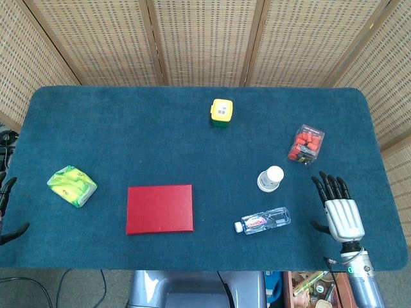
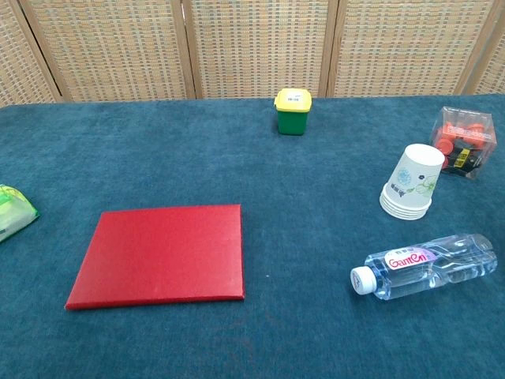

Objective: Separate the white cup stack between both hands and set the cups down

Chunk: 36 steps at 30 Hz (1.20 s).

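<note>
The white cup stack [image 1: 270, 179] stands upside down on the blue table, right of centre; in the chest view the stack [image 2: 412, 181] shows a green leaf print and several nested rims at its base. My right hand [image 1: 338, 210] hovers over the table's right front, fingers spread and empty, about a hand's width right of the stack. Only the dark fingertips of my left hand [image 1: 8, 212] show at the far left edge of the head view, off the table. Neither hand appears in the chest view.
A water bottle [image 1: 263, 221] lies on its side just in front of the stack. A clear box of orange pieces [image 1: 306, 145] sits behind it. A red book [image 1: 160, 209], a green packet [image 1: 72, 186] and a yellow-lidded green tub [image 1: 221, 113] lie elsewhere.
</note>
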Available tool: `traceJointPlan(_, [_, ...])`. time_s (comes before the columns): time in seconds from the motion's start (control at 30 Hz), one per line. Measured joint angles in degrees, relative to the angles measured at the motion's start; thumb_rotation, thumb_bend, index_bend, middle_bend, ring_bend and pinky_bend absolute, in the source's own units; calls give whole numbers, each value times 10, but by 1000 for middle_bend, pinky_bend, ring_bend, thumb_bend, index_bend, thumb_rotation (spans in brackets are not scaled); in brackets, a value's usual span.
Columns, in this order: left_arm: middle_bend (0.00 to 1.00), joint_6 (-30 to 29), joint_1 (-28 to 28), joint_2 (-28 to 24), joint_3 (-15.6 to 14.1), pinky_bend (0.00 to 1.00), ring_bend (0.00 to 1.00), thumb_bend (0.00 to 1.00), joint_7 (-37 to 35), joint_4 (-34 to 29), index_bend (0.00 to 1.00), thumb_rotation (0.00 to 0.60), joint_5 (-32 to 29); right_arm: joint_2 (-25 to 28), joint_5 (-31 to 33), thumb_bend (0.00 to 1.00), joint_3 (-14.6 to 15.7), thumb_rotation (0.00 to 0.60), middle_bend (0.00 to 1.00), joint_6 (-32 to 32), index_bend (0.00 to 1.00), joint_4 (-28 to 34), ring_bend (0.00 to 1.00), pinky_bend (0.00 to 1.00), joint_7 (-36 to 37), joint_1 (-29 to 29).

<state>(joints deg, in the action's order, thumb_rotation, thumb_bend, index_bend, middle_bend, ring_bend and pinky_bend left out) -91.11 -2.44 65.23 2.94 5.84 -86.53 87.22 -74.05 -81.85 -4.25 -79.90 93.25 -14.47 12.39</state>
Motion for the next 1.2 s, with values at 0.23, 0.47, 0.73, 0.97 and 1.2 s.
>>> traceJointPlan(0.23, [0, 5, 0, -1, 0, 0, 0, 125, -9, 4, 0, 600, -4, 0, 0, 84, 1, 600, 0, 7, 18, 3, 0, 0, 5, 0])
traceJointPlan(0.47, [0, 6, -1, -2, 0, 0, 0, 124, -11, 3, 0, 600, 1, 0, -4, 84, 1, 600, 0, 5, 18, 7, 0, 0, -1, 0])
traceJointPlan(0.73, [0, 7, -2, -3, -1, 0, 0, 124, -9, -1, 0, 600, 2, -1, -2, 84, -2, 600, 0, 3, 18, 10, 0, 0, 0, -2])
traceJointPlan(0.97, [0, 9, -2, -3, -1, 0, 0, 124, -6, -4, 0, 600, 1, 3, 2, 84, -16, 600, 0, 18, 46, 32, 0, 22, -22, 14])
traceJointPlan(1.2, [0, 13, -4, -3, 0, 0, 0, 124, -7, -1, 0, 600, -3, 6, 41, 84, -48, 600, 0, 70, 112, 56, 0, 116, -64, 59])
